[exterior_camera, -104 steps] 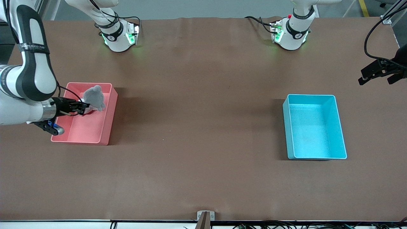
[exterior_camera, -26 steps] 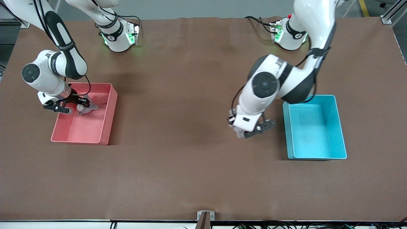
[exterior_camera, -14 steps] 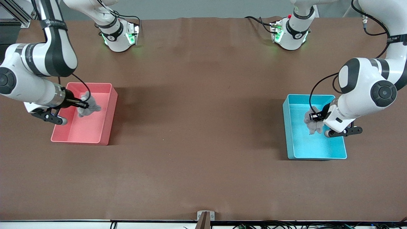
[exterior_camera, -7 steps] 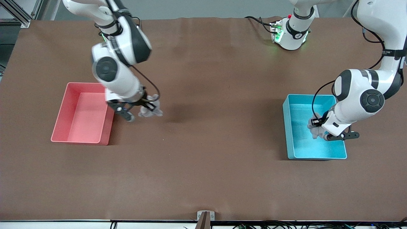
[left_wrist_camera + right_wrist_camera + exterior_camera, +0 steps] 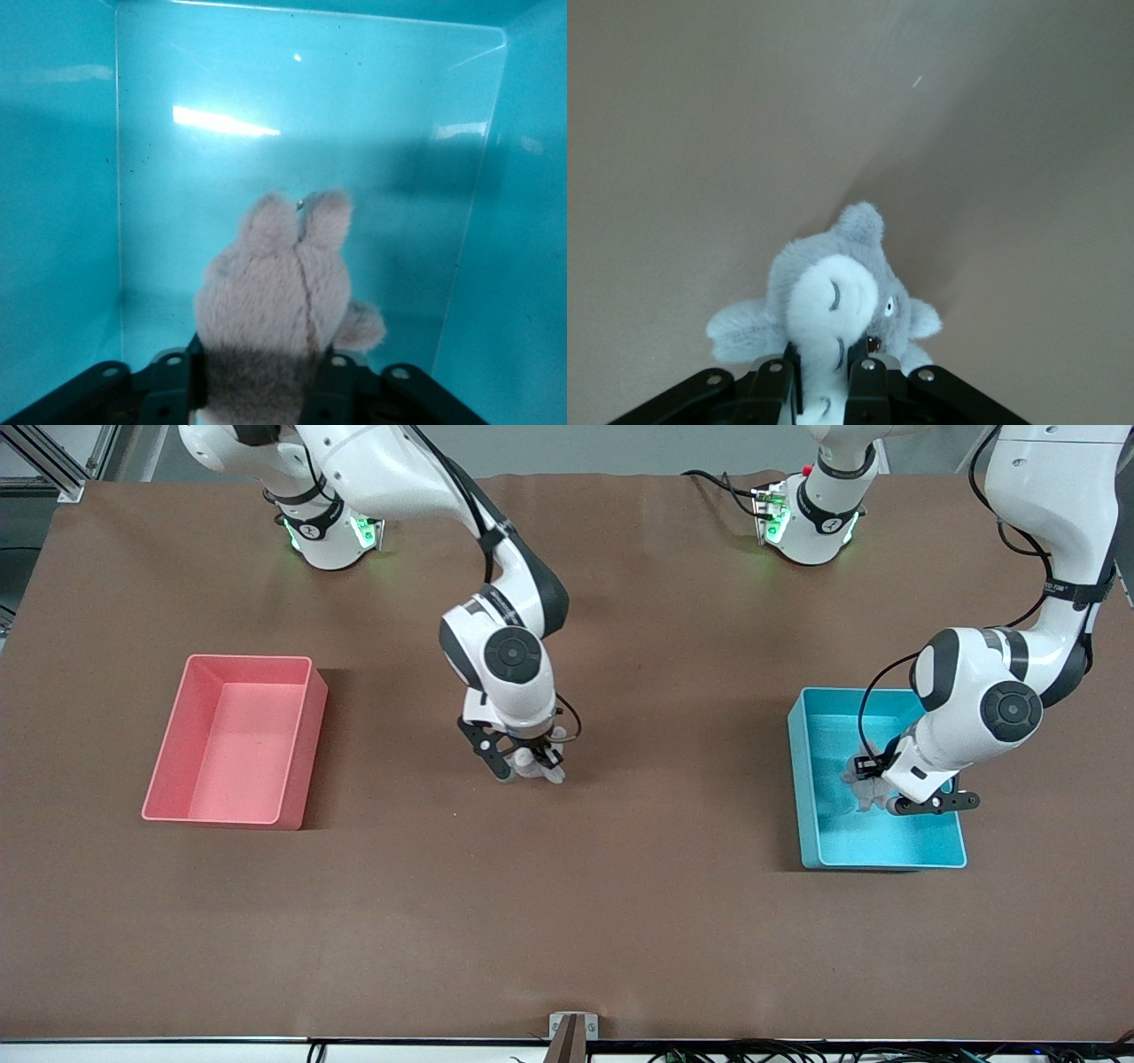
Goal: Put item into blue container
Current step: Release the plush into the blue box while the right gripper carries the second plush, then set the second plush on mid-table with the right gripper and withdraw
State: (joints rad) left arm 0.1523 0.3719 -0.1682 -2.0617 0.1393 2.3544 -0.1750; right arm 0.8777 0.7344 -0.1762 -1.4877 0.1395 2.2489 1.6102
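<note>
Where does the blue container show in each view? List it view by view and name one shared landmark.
Front view: the blue container sits toward the left arm's end of the table, with the left gripper over it.
Left wrist view: its floor and walls fill the picture.
Right wrist view: not in it; the right gripper holds a second plush toy over bare table.
Shared landmark: the grey plush toy in the container.

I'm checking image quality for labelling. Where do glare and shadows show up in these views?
Left wrist view: bright streaks of glare on the blue container floor, with a dark shadow band above the grey plush toy. Right wrist view: a soft shadow fans out from the plush across the table. Front view: each bin casts a dark shadow on the table.
</note>
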